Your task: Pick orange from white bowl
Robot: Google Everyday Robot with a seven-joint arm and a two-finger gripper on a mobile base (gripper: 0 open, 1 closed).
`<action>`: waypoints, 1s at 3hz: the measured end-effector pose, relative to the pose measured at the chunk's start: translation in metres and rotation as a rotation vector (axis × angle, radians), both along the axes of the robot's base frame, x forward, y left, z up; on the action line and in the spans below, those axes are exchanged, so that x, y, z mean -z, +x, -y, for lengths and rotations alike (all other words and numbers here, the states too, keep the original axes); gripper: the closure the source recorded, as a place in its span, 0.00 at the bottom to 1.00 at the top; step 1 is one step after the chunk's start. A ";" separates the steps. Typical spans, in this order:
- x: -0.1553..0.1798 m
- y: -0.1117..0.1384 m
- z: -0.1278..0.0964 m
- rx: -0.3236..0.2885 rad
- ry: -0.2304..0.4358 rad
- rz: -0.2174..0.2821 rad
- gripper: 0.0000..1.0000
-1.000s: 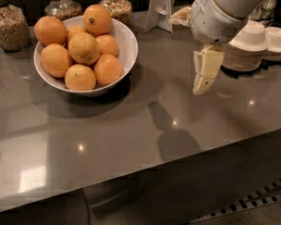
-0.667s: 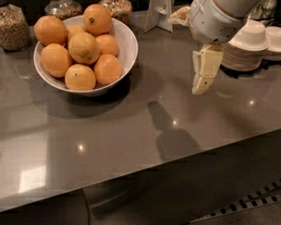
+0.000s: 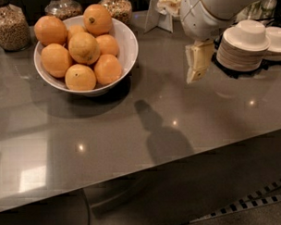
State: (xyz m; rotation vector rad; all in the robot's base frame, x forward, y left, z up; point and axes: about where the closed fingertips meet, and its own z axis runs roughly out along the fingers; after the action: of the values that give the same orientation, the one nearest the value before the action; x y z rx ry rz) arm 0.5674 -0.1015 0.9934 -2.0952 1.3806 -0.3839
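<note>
My gripper (image 3: 196,65) hangs at upper right, wide open. The orange (image 3: 98,19) sits at the back of the bowl (image 3: 130,49), upper left: well apart, leftward of my gripper.

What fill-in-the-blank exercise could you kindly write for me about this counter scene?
1. The gripper hangs over the table, on the picture's ____ side of the white bowl.
2. The orange at the bowl's back shows a dark stem ____.
3. The jars stand ____ the bowl.
Missing words: right, scar, behind.
</note>
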 end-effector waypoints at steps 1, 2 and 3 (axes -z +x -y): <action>-0.022 0.037 -0.029 -0.152 -0.047 0.174 0.00; -0.041 0.075 -0.064 -0.303 -0.068 0.268 0.00; -0.053 0.114 -0.098 -0.420 -0.103 0.294 0.00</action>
State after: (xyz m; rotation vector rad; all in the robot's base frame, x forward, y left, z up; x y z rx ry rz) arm 0.6811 -0.0032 1.0464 -2.2336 0.7443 -0.5660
